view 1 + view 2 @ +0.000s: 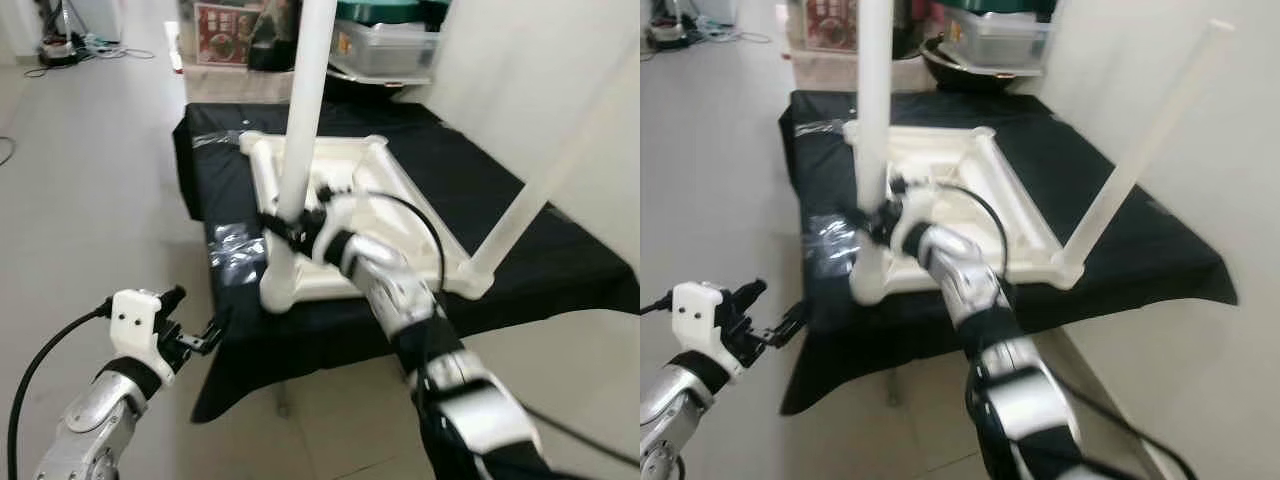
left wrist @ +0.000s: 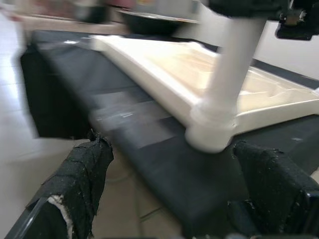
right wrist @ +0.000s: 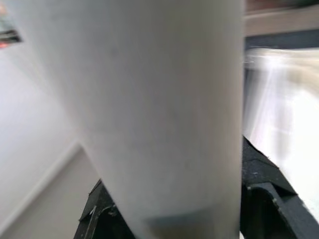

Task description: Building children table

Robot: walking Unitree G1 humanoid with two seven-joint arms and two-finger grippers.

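The black-draped workbench (image 1: 560, 270) carries the kids' tabletop (image 1: 330, 185) upside down, toward its near-left corner. It looks like light, stiff, slick plastic. The near leg (image 1: 305, 110) stands in the corner socket, with the right gripper (image 1: 285, 225) pinching it low down, which I'd say is the best spot. The left gripper (image 1: 195, 335) hovers spread off the near edge.

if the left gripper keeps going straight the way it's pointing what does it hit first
Probably the black cloth edge of the table, then the white socket corner holding the white plastic leg. The left gripper is open and apart from them; depth is uncertain.
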